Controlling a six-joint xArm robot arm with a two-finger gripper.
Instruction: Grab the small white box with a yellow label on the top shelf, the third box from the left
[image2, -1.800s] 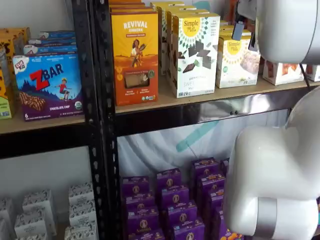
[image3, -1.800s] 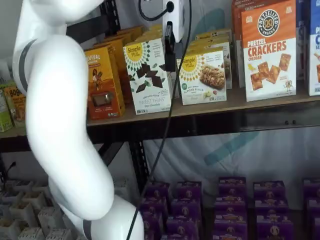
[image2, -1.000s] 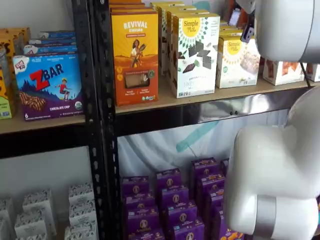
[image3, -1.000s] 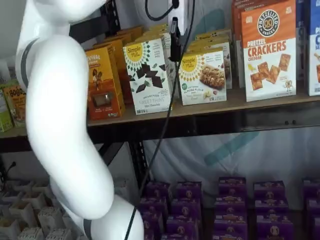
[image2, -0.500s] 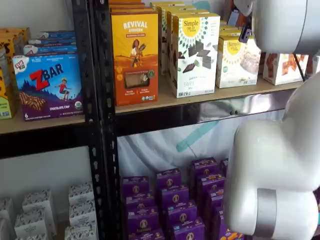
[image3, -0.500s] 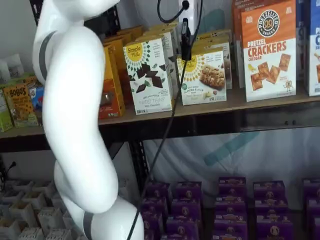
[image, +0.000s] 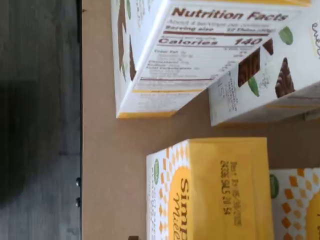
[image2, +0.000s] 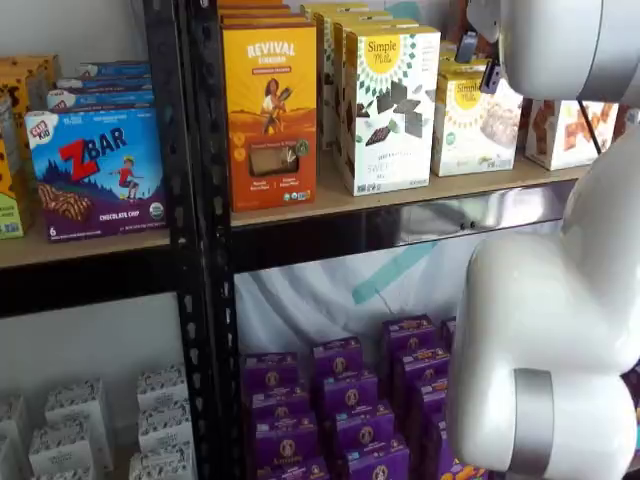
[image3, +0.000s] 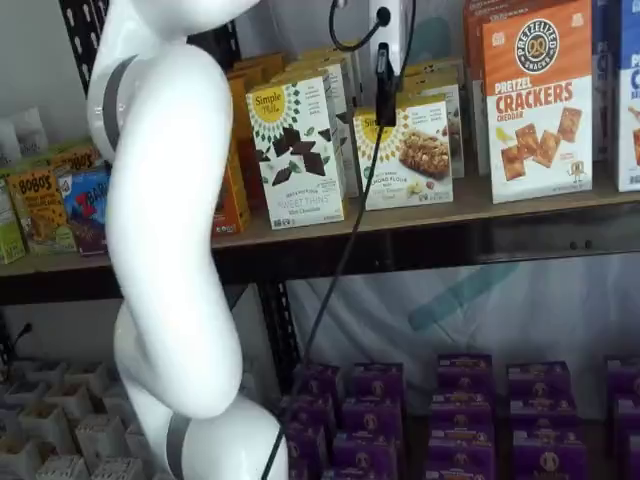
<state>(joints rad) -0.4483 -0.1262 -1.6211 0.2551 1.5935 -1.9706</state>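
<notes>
The small white box (image3: 408, 152) with the yellow sunburst logo stands on the top shelf (image3: 500, 198), and shows in both shelf views (image2: 476, 122). My gripper (image2: 479, 60) hangs over the box's top front edge, its two dark fingers apart and nothing between them. Only one black finger (image3: 384, 88) shows in a shelf view, in front of the box's upper left corner. In the wrist view the box's yellow top panel (image: 227, 187) lies directly below, on the tan shelf board (image: 107, 160).
A taller white Simple Mills box (image2: 390, 108) stands just left of the small one, an orange Revival box (image2: 269, 115) further left. An orange pretzel cracker box (image3: 538, 100) is on the right. My white arm (image3: 165, 250) and a cable (image3: 335, 260) hang in front. Purple boxes (image2: 340, 400) fill the lower shelf.
The arm has swung right, carrying the gripper from beside the taller white box to over the small white box. No box has moved.
</notes>
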